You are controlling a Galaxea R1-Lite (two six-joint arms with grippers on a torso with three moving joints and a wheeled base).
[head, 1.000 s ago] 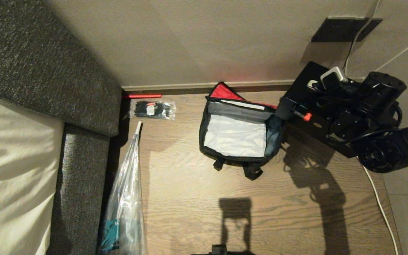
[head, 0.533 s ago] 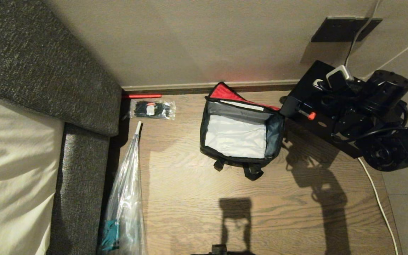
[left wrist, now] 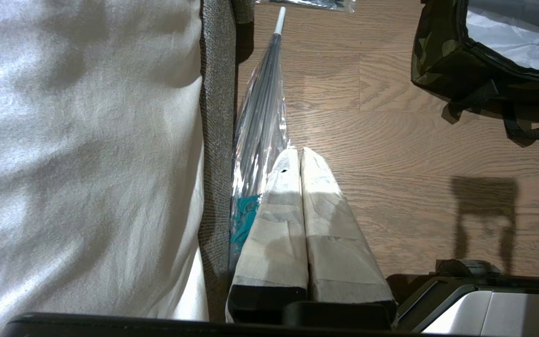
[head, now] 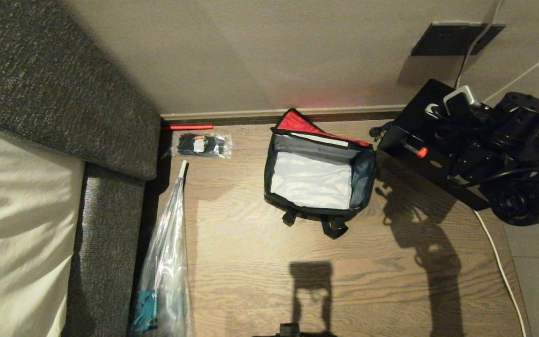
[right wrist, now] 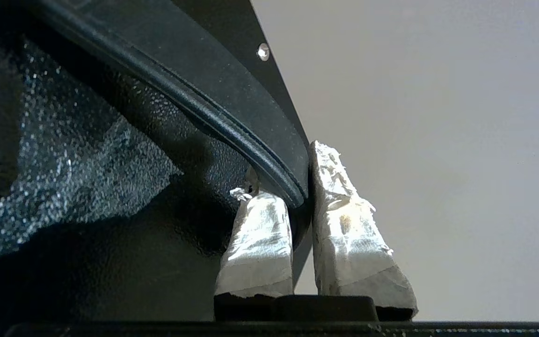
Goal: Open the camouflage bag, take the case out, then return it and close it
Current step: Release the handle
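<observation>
Right gripper (right wrist: pixel 300 187) pinching the rim of the case (head: pixel 431 150), held in the air just beside the open, empty bag (head: pixel 318 180) on the floor (head: pixel 251 262); left gripper (left wrist: pixel 300 157) pressed together, well apart.

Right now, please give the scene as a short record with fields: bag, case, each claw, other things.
bag: camouflage bag on the wooden floor, lid open, pale interior empty
case: black case held in the air, right of the bag
right claw: right claw shut on the case's edge
left claw: left claw shut, empty, beside the sofa
other: clear packet near the wall
</observation>
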